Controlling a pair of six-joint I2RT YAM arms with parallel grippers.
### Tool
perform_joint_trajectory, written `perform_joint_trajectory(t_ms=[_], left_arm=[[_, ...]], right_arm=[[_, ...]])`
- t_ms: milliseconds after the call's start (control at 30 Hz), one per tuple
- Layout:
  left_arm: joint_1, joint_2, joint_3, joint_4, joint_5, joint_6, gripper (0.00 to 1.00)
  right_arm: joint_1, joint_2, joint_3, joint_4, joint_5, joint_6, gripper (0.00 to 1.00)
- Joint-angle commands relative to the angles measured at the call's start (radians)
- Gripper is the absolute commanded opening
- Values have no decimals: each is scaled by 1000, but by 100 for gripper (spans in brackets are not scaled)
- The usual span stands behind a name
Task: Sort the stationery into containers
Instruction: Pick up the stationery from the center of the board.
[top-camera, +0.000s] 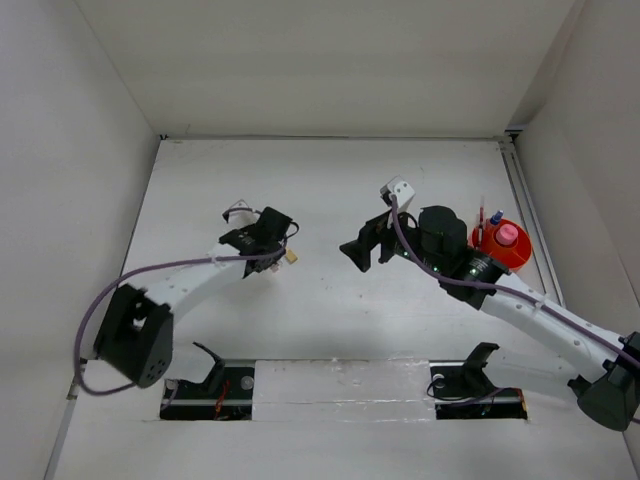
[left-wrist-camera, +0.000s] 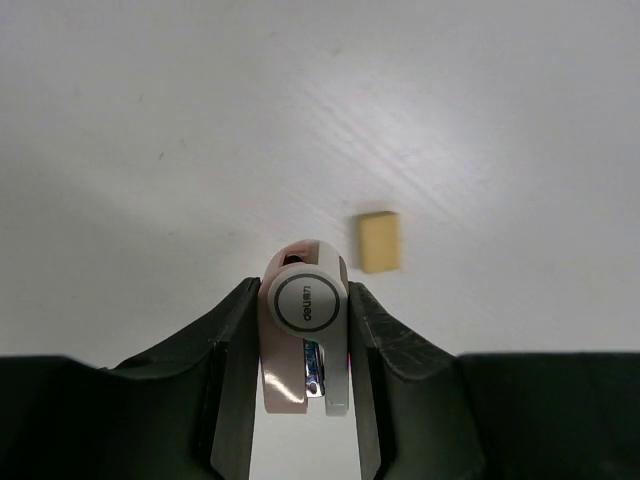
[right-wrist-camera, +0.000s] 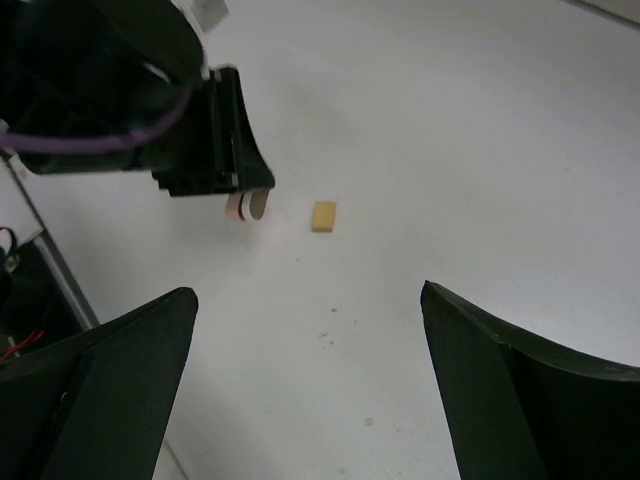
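My left gripper (left-wrist-camera: 304, 295) is shut on the pink-white piece (left-wrist-camera: 304, 300), its jaws pressed against both sides, low over the table. Just right of it lies the tan eraser cube (left-wrist-camera: 379, 241), apart from the fingers; the top view shows the eraser (top-camera: 291, 256) beside the left gripper (top-camera: 278, 248). My right gripper (right-wrist-camera: 307, 292) stands wide open and empty, facing the eraser (right-wrist-camera: 323, 216) and the held piece (right-wrist-camera: 246, 206). Behind the right gripper (top-camera: 358, 250), the orange-red cup (top-camera: 520, 256) at the right holds a pink-capped tube (top-camera: 508, 236) and thin pens (top-camera: 484, 214).
White walls close the table on the left, far and right sides. A metal rail (top-camera: 528, 215) runs along the right edge next to the cup. Two black brackets (top-camera: 213, 366) (top-camera: 476, 364) stand at the near edge by the arm bases.
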Motion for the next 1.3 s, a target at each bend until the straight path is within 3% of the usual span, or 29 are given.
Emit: perform_joint_trajectory(t_ms=[0, 100, 233, 300, 467, 867, 1267], left_arm=[[-11, -201, 4, 85, -5, 76, 0], [-34, -303, 25, 125, 6, 117, 0], [-34, -396, -3, 342, 107, 217, 0], [-34, -420, -34, 415, 164, 249, 0], [-34, -451, -56, 607, 265, 320, 0], [-34, -442, -56, 669, 406, 375, 0], [-34, -431, -65, 669, 426, 366, 0]], right_arm=[[-35, -41, -72, 207, -251, 50, 100], [-35, -41, -123, 295, -314, 80, 100], [-35, 5, -170, 502, -365, 195, 98], [-8, 26, -171, 530, -220, 284, 97], [36, 156, -19, 413, -21, 321, 96], [54, 344, 109, 477, -9, 344, 85], [54, 385, 78, 648, 9, 363, 58]])
